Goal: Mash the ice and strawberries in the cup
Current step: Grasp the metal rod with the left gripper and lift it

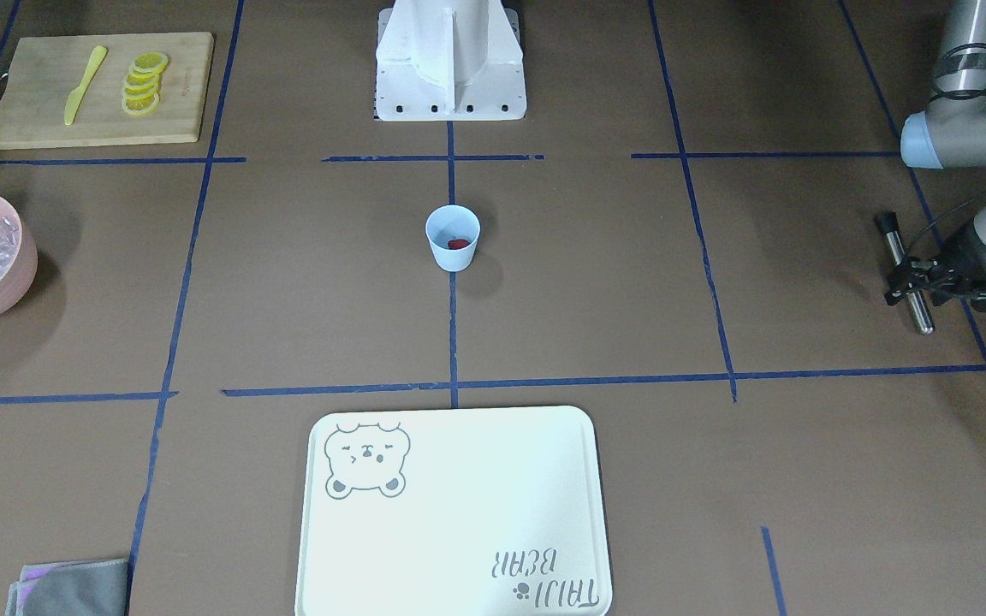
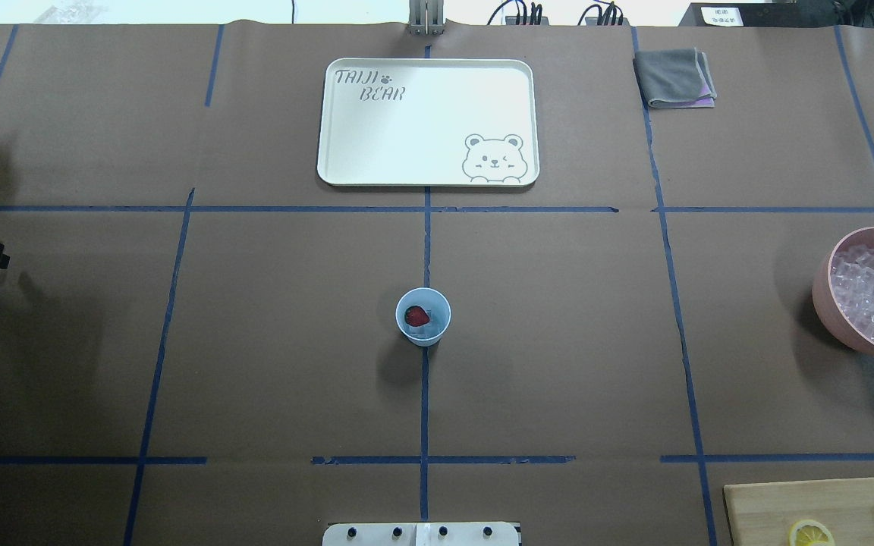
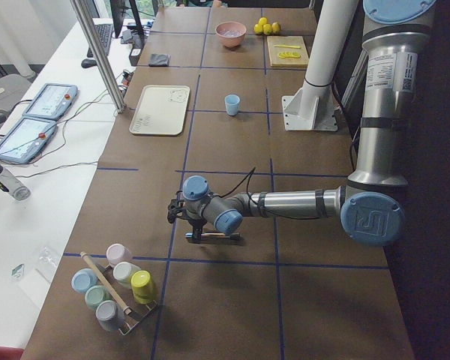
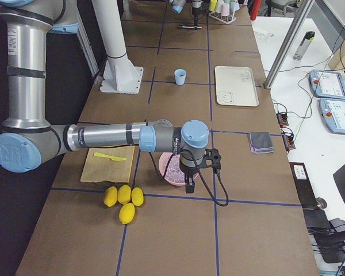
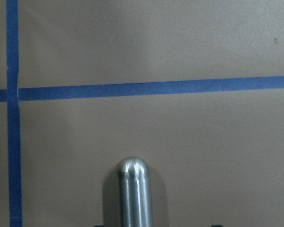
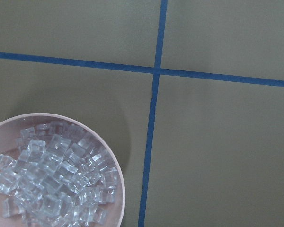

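Front view: the small pale blue plastic cup (image 1: 453, 239) stands upright at the worktop's centre with the tiny red strawberry (image 1: 458, 244) inside. Well apart at the edge, the left gripper (image 1: 909, 287) has its jaws closing around a polished steel rod (image 1: 893, 244). Overhead: the rod's long axis lies crosswise to the line toward the cup. Right-side view: the right gripper (image 4: 190, 184) hangs over the pink bowl (image 4: 164, 165) of clear ice cubes (image 4: 171, 170); its jaws are wide open.

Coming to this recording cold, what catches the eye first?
A pale blue cup stands alone at the centre of the table with a red strawberry inside. On the robot's right sits a pink bowl heaped with ice cubes; on its left, the left gripper is closing on a metal rod.
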